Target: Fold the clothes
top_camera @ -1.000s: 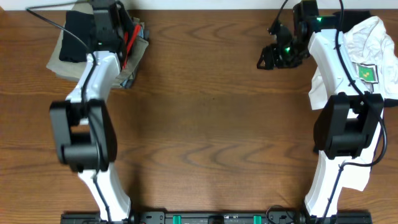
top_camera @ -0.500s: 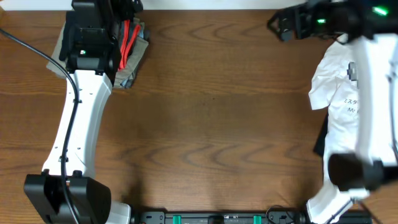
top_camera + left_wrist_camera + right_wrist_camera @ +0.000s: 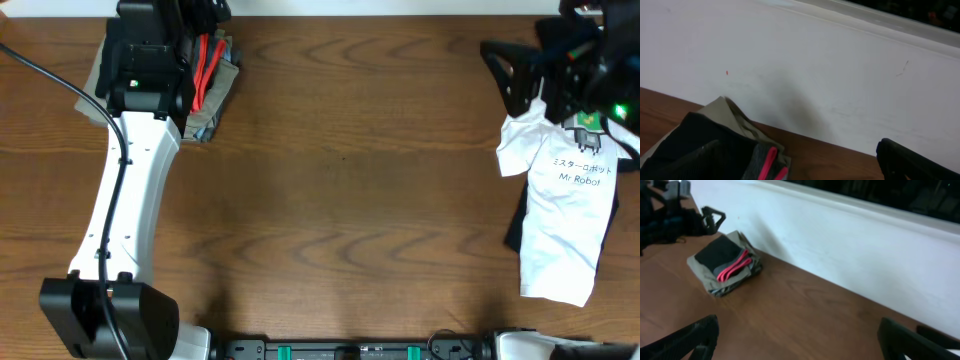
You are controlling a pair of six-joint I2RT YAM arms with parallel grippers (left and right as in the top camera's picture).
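The clothes, black trousers [image 3: 205, 62] with a grey waistband and red-orange stripes, lie folded at the far left corner on a khaki pile. They also show in the left wrist view [image 3: 705, 150] and the right wrist view [image 3: 720, 253]. My left gripper [image 3: 200, 12] hovers over that stack, tilted toward the white wall. It is open [image 3: 800, 152] and holds nothing. My right gripper [image 3: 507, 75] hangs at the far right by the T-shirt's top edge. Its fingers [image 3: 797, 327] stand wide apart over bare wood, empty.
Folded khaki trousers [image 3: 100, 75] lie under the black ones. A white T-shirt [image 3: 565, 215] with a robot print lies along the right edge, a dark cloth [image 3: 514, 228] peeking from under it. A white wall [image 3: 815, 65] runs along the table's far edge.
Both grippers opened. The left arm stretched out and rose over the stack, then held still. The right arm lifted and swung right, uncovering the T-shirt.
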